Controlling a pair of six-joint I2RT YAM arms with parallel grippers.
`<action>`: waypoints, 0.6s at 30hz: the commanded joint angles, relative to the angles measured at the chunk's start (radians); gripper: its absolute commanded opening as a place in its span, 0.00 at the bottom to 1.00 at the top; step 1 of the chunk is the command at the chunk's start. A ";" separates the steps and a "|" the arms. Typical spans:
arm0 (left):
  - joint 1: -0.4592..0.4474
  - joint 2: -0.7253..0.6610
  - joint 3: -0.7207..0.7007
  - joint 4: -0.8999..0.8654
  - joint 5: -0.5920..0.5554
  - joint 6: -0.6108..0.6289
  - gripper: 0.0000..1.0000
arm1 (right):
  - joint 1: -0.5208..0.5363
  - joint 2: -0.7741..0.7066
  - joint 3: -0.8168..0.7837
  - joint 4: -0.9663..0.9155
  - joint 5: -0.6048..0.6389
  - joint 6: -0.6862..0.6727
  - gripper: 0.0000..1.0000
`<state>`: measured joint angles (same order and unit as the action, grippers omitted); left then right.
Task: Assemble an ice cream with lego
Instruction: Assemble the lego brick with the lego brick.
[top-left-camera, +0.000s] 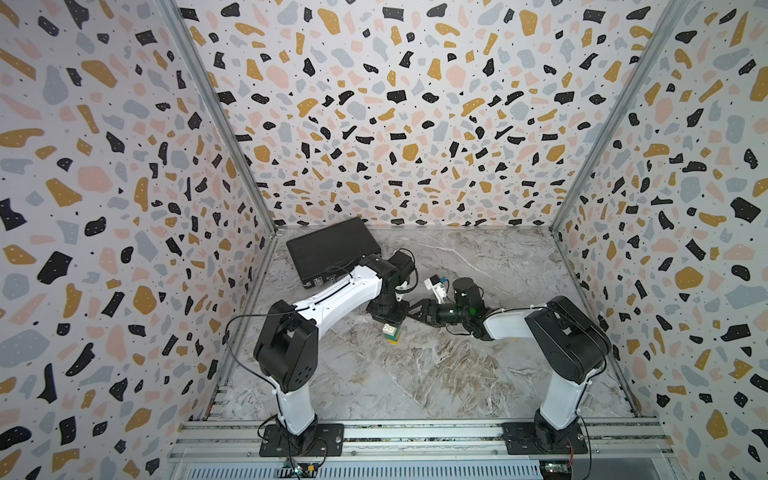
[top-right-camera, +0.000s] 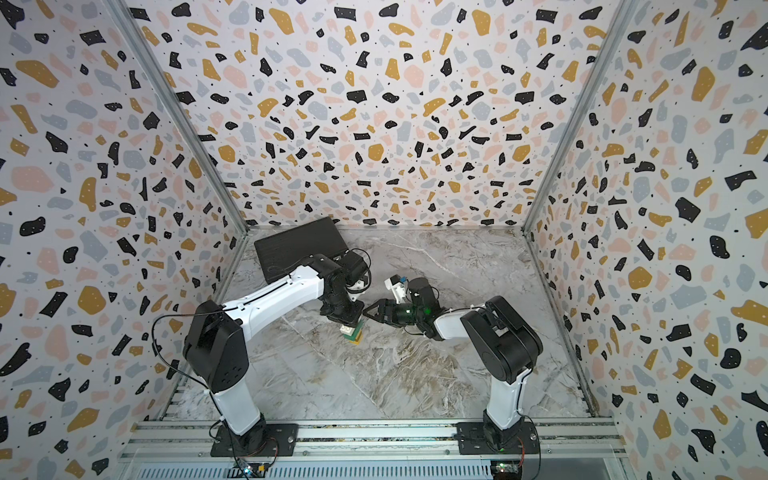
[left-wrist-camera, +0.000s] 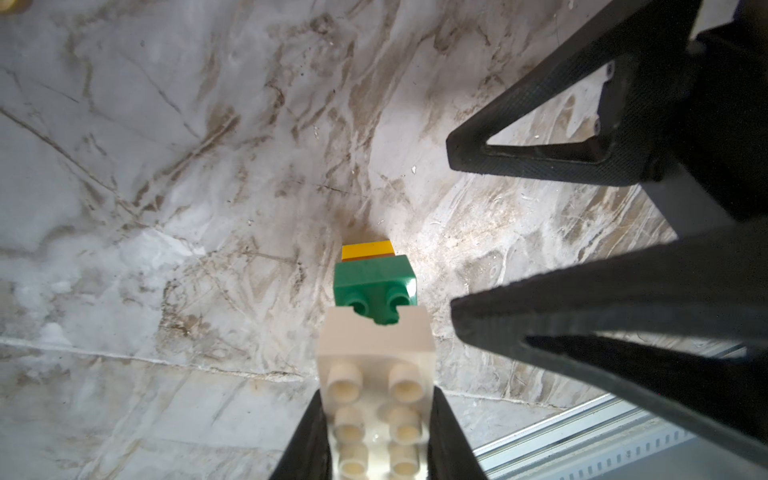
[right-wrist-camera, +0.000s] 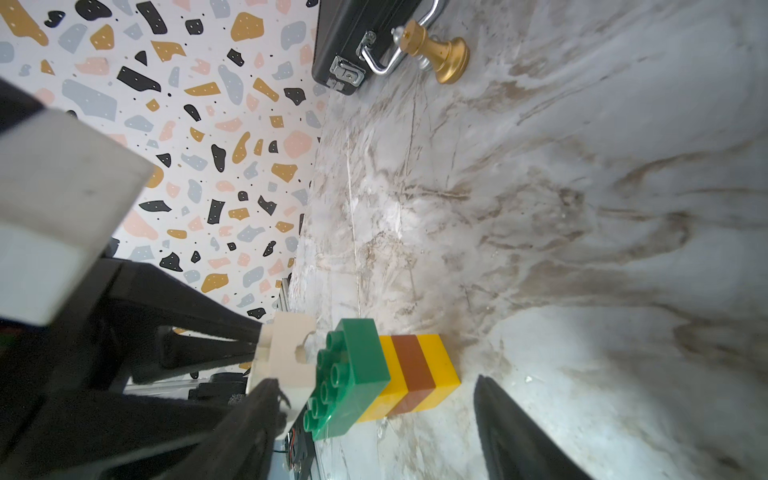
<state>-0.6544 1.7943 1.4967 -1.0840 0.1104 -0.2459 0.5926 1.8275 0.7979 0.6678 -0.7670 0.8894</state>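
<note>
1. Left gripper (left-wrist-camera: 376, 419): the jaws are clamped on the two long sides of the white brick (left-wrist-camera: 374, 349), at the bottom centre of the left wrist view. The brick's studs face the camera.
2. The white brick lies over the green brick (left-wrist-camera: 374, 278). In the right wrist view several green studs show uncovered beside it, so it covers only part of the green brick. Whether it is pressed home cannot be told.
3. The green brick tops a narrow stick (right-wrist-camera: 411, 374) of yellow, brown and yellow squares, which stands on the marble tabletop (top-left-camera: 457, 374).
4. This part-built ice cream (top-left-camera: 392, 334) stands at the centre of both top views, just below the left gripper.
5. Right gripper (left-wrist-camera: 451, 230): the jaws stand apart. The tips are just beside the stack, at the right of the left wrist view, with a gap showing there.
6. A black briefcase (right-wrist-camera: 353, 37) lies at the upper centre of the right wrist view. A brass-coloured knob (right-wrist-camera: 440, 54) lies just beside its handle.
</note>
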 joint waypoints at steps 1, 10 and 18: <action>0.002 0.010 -0.001 -0.024 -0.012 0.013 0.00 | 0.007 -0.027 0.002 0.061 -0.012 0.019 0.78; -0.001 0.028 -0.007 -0.019 0.004 -0.006 0.01 | 0.029 0.001 0.010 0.108 -0.038 0.050 0.79; -0.016 0.049 -0.007 -0.018 -0.001 -0.007 0.01 | 0.052 0.014 0.025 0.082 -0.038 0.038 0.78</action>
<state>-0.6613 1.8252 1.4967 -1.0904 0.1116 -0.2478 0.6315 1.8408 0.7979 0.7479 -0.7856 0.9344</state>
